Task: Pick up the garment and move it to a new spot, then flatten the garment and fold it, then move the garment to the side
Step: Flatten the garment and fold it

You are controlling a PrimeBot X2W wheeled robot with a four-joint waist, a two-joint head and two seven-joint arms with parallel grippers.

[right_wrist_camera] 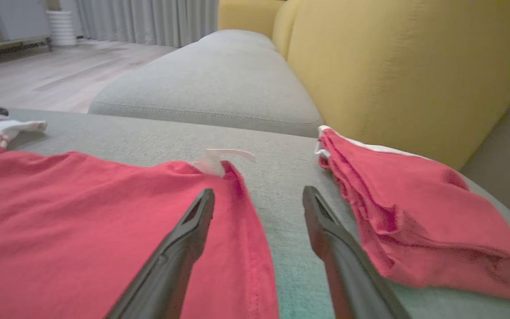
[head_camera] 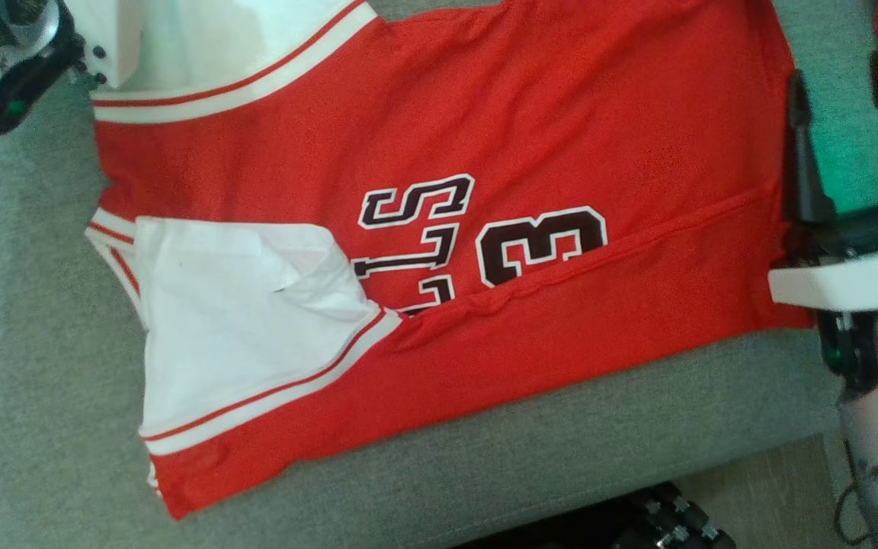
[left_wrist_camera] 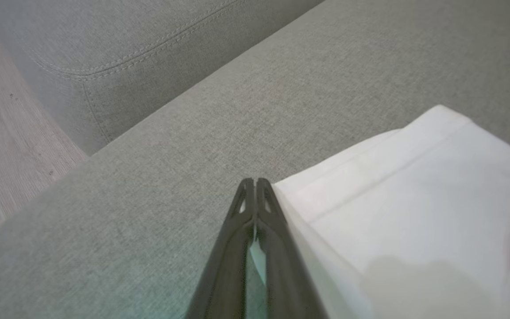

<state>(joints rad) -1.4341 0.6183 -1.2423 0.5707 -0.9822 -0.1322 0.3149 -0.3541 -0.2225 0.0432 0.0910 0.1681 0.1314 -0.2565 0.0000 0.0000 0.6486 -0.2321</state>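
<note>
- A grey sofa seat [head_camera: 530, 450] lies flat and wide, made of rough cloth with a stitched seam at its edge.
- A big yellow back cushion [right_wrist_camera: 392, 66] stands behind the seat.
- A folded red cloth [right_wrist_camera: 414, 212] with a white edge sits on the seat, right against the yellow cushion.
- A pale wooden floor [right_wrist_camera: 51, 75] runs beside the sofa.
- Far off hang grey curtains [right_wrist_camera: 148, 20], and near them stands a white ribbed pot [right_wrist_camera: 61, 27].

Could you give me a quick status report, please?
Left gripper shut beside the white sleeve, grip unconfirmed. Right gripper open at jersey hem. Another folded red garment nearby.
</note>
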